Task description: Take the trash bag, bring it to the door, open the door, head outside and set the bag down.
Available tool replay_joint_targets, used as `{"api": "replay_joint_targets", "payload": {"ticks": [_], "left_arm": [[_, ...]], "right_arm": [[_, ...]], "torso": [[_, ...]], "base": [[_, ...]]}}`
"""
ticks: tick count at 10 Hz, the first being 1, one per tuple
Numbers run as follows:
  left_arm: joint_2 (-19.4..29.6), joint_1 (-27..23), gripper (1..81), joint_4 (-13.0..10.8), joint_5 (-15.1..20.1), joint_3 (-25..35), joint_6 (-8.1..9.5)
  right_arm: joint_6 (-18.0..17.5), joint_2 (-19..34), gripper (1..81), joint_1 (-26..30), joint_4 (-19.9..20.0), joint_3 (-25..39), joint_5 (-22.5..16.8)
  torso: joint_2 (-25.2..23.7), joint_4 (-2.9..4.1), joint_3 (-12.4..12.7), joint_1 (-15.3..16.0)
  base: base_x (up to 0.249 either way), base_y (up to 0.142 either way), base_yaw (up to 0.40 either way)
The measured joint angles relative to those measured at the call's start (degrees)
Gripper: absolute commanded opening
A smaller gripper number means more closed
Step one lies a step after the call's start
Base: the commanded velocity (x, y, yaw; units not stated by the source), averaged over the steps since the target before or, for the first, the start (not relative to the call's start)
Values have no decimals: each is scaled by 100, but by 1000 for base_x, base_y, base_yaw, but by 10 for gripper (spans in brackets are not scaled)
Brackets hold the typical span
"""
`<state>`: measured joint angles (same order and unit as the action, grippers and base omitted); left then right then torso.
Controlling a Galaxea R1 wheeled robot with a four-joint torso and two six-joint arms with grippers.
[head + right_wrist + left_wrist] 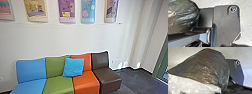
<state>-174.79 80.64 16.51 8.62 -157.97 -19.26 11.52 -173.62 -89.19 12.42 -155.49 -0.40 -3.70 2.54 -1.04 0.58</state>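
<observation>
One dark trash bag (204,69), creased and glossy, near both hands; whitish plastic (191,85) adjoins it. Whether either hand is spread or pinching cannot be determined.

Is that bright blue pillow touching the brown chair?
Apart. In the head view, part of the orange chair shows between the blue pillow and the brown chair.

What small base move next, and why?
Probably a gentle turn to the right: the head view faces a wall and a row of seats, while a green frame, possibly the door's, stands at its right edge. Slowly seems wise, as the trash bag bulges close to both wrist cameras.
</observation>
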Motion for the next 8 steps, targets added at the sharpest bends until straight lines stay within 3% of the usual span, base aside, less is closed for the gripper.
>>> {"api": "replay_joint_targets", "payload": {"ticks": [2, 3, 8], "left_arm": [[0, -21, 10, 0, 13, 0, 0], [-16, -38, 10, 0, 13, 0, 0], [-33, -21, 10, -2, 13, 0, 0]], "right_arm": [[2, 0, 811, -11, -2, 0, -4], [0, 0, 811, -26, -2, 0, -6], [0, -1, 811, -20, -2, 0, -4]], "torso": [[0, -241, 0, 2], [0, -270, 2, 0], [0, -266, 5, 2]], "base": [[0, 0, -284], [0, 0, -284], [0, 0, -284]]}}
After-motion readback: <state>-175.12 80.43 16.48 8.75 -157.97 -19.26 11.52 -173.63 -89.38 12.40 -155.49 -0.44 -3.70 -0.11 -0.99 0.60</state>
